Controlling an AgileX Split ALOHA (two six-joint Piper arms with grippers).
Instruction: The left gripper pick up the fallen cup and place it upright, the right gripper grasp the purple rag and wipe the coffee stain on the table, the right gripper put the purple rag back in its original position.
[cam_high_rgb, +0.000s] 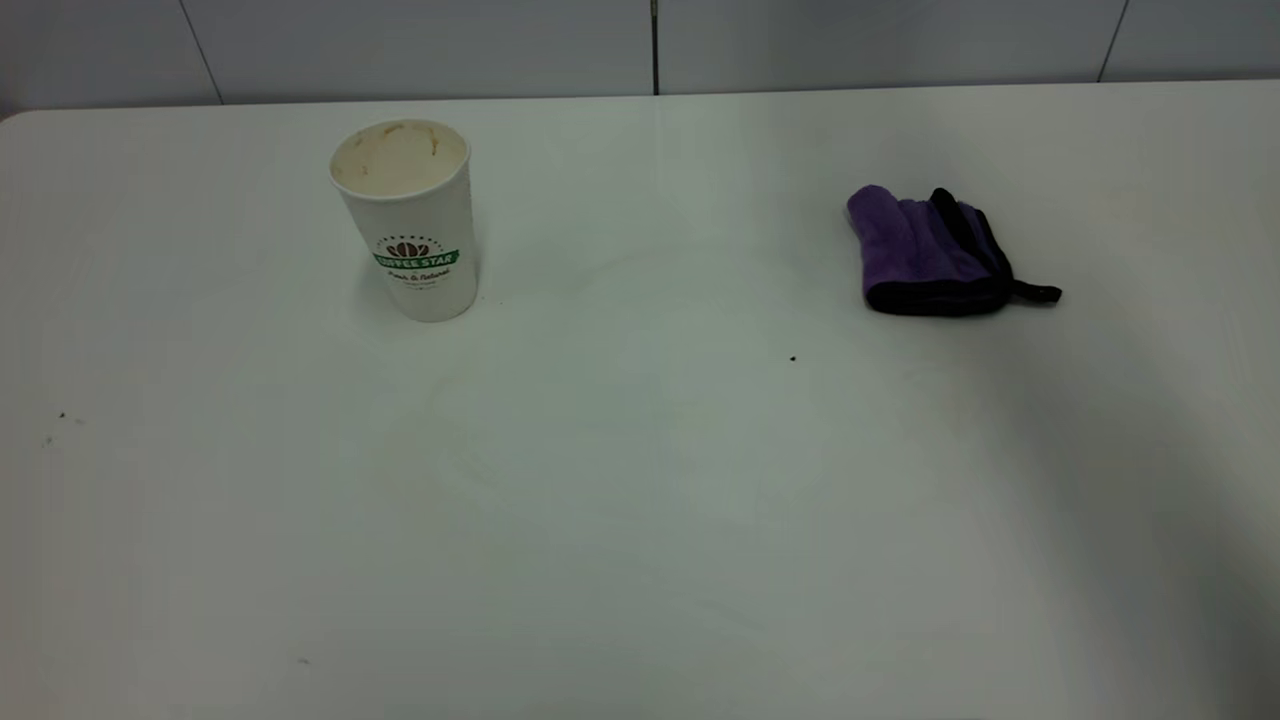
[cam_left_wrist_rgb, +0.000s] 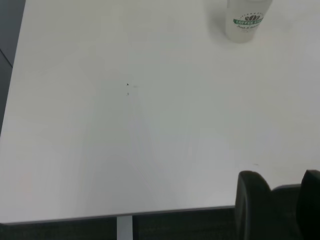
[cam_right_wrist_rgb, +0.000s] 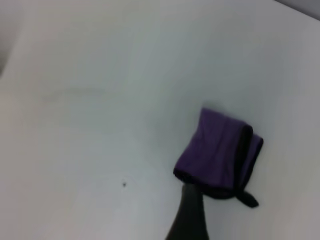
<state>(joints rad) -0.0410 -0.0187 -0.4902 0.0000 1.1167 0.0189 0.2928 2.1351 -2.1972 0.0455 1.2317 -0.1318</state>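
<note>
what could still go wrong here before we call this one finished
1. The cup stands upright, tall and empty, with the left gripper high above the near table edge; a careless sweep could topple it.
2. The purple rag lies folded with a dark finger high above it; that finger might snag the loop tab and drag the rag.
3. No brown blotch shows, only tiny specks, but faint residue may remain.

White cup, green band, brown logo; purple rag, black edging; table seemingly plain white.
</note>
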